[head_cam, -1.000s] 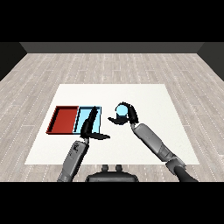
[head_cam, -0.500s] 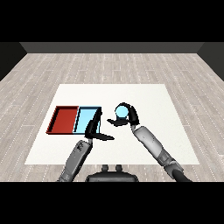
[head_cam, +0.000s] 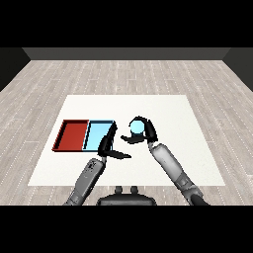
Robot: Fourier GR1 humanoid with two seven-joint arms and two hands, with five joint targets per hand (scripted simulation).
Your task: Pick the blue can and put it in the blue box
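Note:
A light blue can (head_cam: 136, 128) is held above the table in my right hand (head_cam: 144, 134), whose fingers curl round it, just right of the trays. The light blue tray (head_cam: 98, 136) lies beside the red tray (head_cam: 73, 135) at the left of the white table (head_cam: 163, 108). My left hand (head_cam: 108, 144) hovers at the blue tray's near right corner, fingers straight and thumb spread, holding nothing. It hides that corner of the tray.
The white table sits on a grey wood floor. The right half of the table lies bare beyond my right forearm (head_cam: 170, 165). My left forearm (head_cam: 86, 180) comes in from the lower left.
My right hand has held the can in about the same place, just right of the trays. My left hand has drawn back right and toward me, uncovering most of the blue tray.

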